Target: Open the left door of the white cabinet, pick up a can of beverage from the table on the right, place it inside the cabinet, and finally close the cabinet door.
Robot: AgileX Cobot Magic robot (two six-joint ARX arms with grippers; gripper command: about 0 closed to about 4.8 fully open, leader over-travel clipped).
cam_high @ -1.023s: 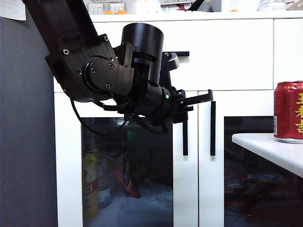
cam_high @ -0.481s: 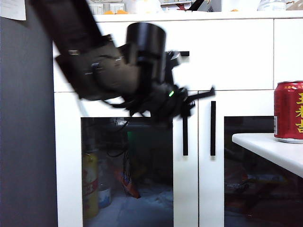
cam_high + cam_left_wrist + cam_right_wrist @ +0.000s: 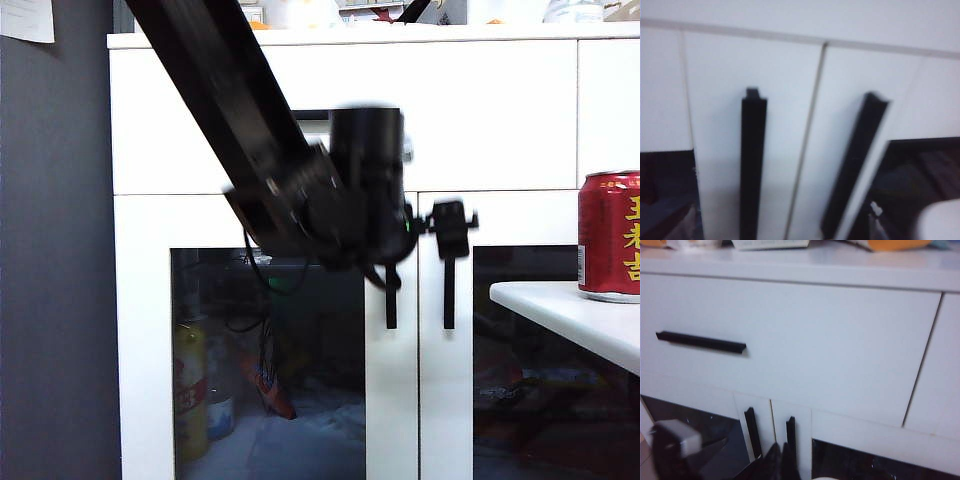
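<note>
While the left door (image 3: 270, 340) of the white cabinet (image 3: 480, 120) stays shut, the left gripper (image 3: 448, 228) hovers before the two vertical handles (image 3: 753, 165), its spread unclear through blur. Behind the dark glass stands a yellow bottle (image 3: 190, 390). The right gripper (image 3: 781, 460) hangs pressed together, away from the cabinet. The can of beverage (image 3: 609, 236) sits untouched near the table (image 3: 560, 310) edge.

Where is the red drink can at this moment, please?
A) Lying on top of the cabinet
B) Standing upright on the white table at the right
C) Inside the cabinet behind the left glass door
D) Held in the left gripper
B: the can of beverage stands upright on the table at the right of the exterior view, apart from the left gripper, which is up at the door handles.
</note>
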